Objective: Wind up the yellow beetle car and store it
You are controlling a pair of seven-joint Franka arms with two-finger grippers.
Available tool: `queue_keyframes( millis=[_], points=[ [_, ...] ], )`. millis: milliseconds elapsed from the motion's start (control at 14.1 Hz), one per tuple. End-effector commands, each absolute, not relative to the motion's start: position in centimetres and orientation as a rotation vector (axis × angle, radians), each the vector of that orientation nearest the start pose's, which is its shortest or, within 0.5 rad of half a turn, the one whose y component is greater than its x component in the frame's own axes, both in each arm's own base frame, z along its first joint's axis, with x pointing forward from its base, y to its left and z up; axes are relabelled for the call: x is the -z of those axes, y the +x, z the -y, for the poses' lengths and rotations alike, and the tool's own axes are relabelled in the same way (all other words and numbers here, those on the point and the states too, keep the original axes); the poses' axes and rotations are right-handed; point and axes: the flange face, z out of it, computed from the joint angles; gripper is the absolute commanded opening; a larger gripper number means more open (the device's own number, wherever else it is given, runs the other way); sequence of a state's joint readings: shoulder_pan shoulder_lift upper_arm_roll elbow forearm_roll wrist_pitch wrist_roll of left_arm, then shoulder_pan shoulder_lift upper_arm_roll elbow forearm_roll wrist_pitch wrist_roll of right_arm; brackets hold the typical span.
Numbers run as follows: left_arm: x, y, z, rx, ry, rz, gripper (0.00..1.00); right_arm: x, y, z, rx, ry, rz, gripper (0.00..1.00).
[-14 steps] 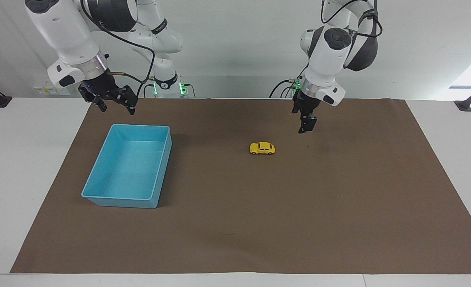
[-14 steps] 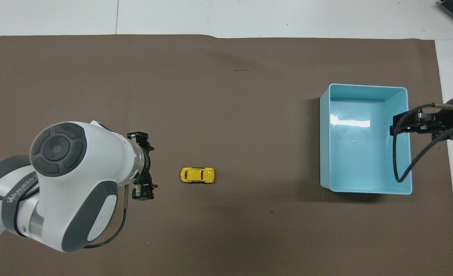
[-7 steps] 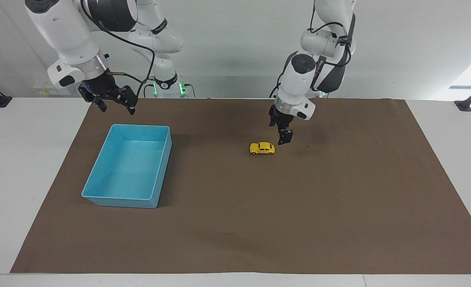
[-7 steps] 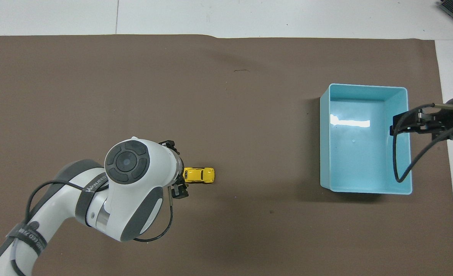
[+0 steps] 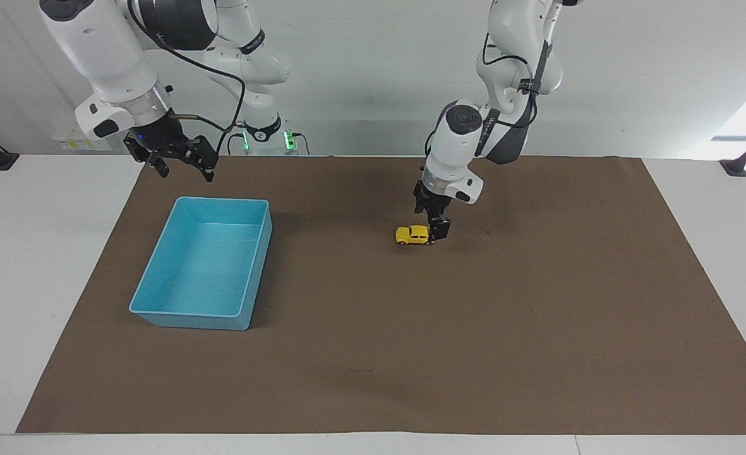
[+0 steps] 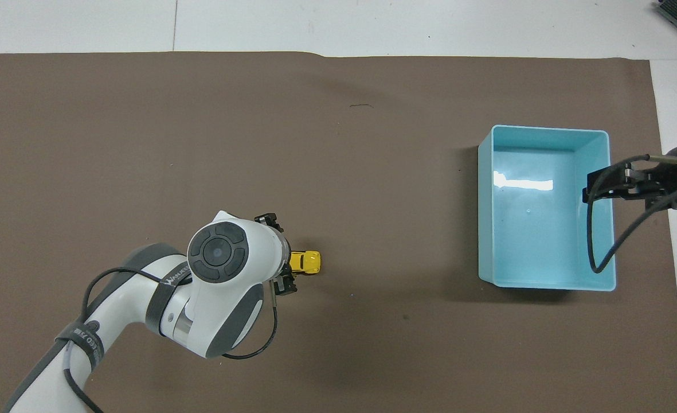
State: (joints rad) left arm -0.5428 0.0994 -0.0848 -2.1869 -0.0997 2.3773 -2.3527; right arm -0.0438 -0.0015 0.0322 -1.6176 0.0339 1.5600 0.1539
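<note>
The yellow beetle car (image 5: 412,235) stands on its wheels on the brown mat, near the middle of the table. My left gripper (image 5: 439,232) is coming down over the car's end toward the left arm's end of the table, fingers open. In the overhead view the left wrist hides half of the car (image 6: 307,262) and most of the left gripper (image 6: 286,265). My right gripper (image 5: 182,168) is open and empty and waits in the air by the blue bin's rim.
The empty blue bin (image 5: 221,201) stands on the mat toward the right arm's end of the table; it also shows in the overhead view (image 6: 544,129). The brown mat (image 5: 537,328) covers most of the white table.
My left arm has swung toward the car and come down, from beside it in the air to just above its end. The car, the bin and the right arm have not moved.
</note>
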Motion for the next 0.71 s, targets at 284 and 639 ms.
queue_keyframes(
  millis=[284,639],
  points=[
    [-30.5,42.5,35.2,0.116,1.921,-2.369,1.0,-60.5,55.4,0.3,-0.099,-3.09,-0.233,1.0],
    [-30.6,43.4,34.5,0.107,1.914,-2.394,1.0,-60.5,55.4,0.3,-0.099,-3.09,-0.233,1.0]
  ],
)
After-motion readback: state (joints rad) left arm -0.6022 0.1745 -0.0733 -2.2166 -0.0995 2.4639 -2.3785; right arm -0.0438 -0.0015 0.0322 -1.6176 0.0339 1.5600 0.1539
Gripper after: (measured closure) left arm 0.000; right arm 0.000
